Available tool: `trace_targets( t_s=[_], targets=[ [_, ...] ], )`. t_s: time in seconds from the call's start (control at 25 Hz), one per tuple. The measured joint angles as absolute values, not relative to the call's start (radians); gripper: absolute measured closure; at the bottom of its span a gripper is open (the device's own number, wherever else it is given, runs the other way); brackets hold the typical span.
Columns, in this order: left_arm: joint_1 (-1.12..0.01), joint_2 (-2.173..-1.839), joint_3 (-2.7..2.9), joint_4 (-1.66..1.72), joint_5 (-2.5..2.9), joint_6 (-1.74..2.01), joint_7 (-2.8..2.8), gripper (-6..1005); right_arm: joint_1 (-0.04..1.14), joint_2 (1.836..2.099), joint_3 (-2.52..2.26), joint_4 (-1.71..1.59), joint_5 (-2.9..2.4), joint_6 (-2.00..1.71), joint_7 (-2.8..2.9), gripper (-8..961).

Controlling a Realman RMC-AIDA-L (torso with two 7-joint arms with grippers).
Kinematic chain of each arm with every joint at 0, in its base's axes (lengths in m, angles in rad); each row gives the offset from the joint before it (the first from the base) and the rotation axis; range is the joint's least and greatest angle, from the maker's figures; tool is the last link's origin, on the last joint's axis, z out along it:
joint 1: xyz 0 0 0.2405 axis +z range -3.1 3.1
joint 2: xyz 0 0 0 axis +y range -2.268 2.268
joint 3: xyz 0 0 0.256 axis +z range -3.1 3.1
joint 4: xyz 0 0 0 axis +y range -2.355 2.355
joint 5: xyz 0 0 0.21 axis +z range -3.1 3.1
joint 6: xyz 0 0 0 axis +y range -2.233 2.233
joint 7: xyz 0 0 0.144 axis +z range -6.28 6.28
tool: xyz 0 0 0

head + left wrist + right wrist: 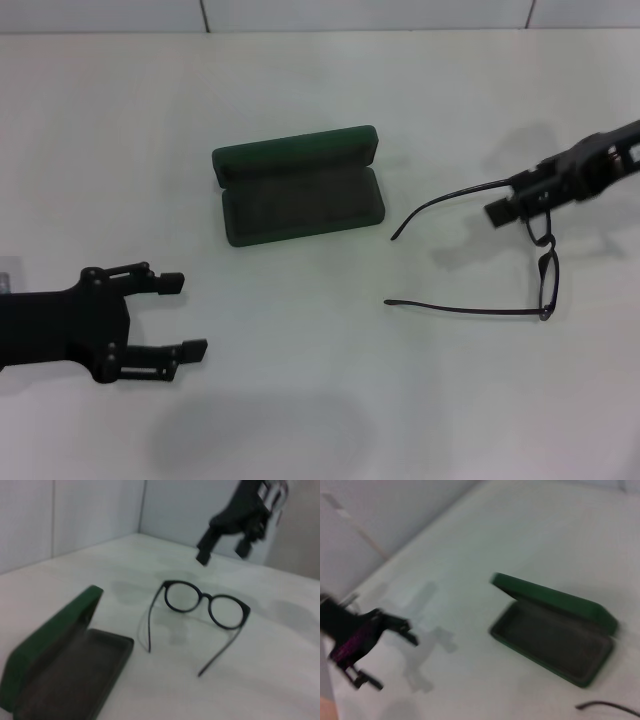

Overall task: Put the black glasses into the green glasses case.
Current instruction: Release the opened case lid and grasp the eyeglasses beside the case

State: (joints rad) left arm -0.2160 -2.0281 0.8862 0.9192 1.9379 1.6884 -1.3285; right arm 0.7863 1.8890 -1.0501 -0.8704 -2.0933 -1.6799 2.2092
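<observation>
So the dark green oblong clamshell glasses case (300, 188) sits open in the middle of the white table (330, 400), felt lining facing up, lid tipped back toward 12 o'clock. The thin black-framed glasses with round clear lenses (545, 275) rest on the table over at 3 o'clock from the case, well apart from it, temple arms unfolded and pointing back toward the case.

The black right gripper (522, 206) reaches in from the 2 o'clock corner, arm slanting down, tip right above the frame's far end. In the left wrist view it hangs above the glasses with a gap under it, fingers parted, nothing held.

The black left gripper (180, 317) is low at 8 o'clock, arm lying level, fingers spread wide and empty, pointing toward 3 o'clock.
</observation>
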Motion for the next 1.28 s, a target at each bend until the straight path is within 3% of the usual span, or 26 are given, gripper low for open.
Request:
trace_targets(
  t_s=[0.24, 0.48, 1.0, 1.28],
  targets=[
    [-0.246, -2.034, 0.885, 0.904, 1.984, 1.688, -1.292, 124, 0.935, 1.854, -1.058, -0.841, -2.288, -1.752, 2.530, 99],
    [-0.276, -2.038, 0.886, 0.871, 2.004, 1.684, -1.280, 125, 1.074, 1.844, -1.060, -0.695, -2.465, -1.759, 2.683, 100],
    [-0.284, -2.030, 0.880, 0.851, 2.030, 1.679, -1.240, 125, 1.137, 1.921, -1.072, -0.570, -2.662, -1.638, 2.841, 113],
    [-0.278, -2.030, 0.880, 0.850, 2.031, 1.682, -1.227, 125, 1.126, 1.930, -1.066, -0.532, -2.672, -1.555, 2.842, 113]
  ],
)
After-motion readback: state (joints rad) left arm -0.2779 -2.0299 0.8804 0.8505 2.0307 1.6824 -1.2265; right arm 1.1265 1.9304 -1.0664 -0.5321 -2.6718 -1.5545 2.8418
